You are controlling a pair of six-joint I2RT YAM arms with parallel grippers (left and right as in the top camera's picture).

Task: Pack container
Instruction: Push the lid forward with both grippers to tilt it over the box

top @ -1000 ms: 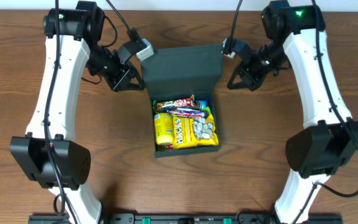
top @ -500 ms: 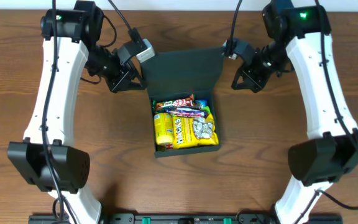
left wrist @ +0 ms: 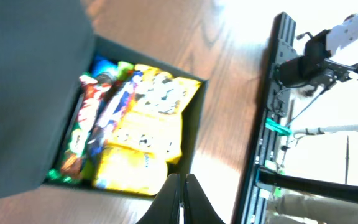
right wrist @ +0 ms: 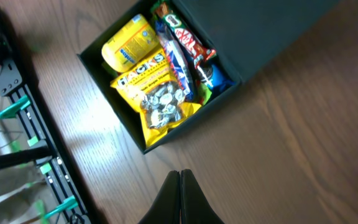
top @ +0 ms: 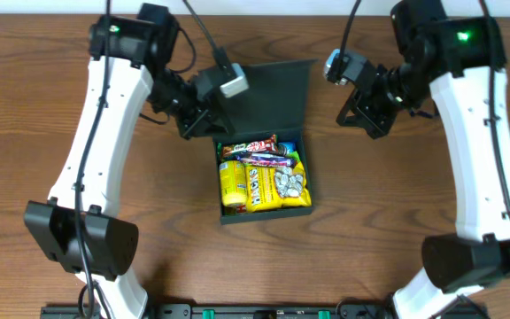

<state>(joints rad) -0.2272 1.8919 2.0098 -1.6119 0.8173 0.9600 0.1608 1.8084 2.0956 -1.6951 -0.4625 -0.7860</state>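
The dark green-black container [top: 265, 215] sits mid-table with its hinged lid [top: 268, 93] open toward the far side. It holds snack packs [top: 264, 177]: yellow bags, a yellow tube and candy bars. My left gripper [top: 195, 124] is shut and empty at the lid's left edge, by the box's back left corner. My right gripper [top: 367, 120] is shut and empty, off to the right of the lid and apart from it. In the left wrist view the shut fingertips [left wrist: 180, 178] hover above the box's near wall, with the snacks [left wrist: 138, 134] and lid [left wrist: 23, 93] beyond. The right wrist view shows shut fingertips [right wrist: 180, 174] over bare wood beside the filled box [right wrist: 157, 93].
The brown wooden table [top: 397, 221] lies all round the box. A black rail with green clips [top: 255, 312] runs along the table's front edge. The two white arms stand at the left [top: 87, 177] and the right [top: 476, 177].
My left gripper has moved right, up to the lid's left edge. My right gripper has moved right and slightly away from the lid. The box and snacks have not moved.
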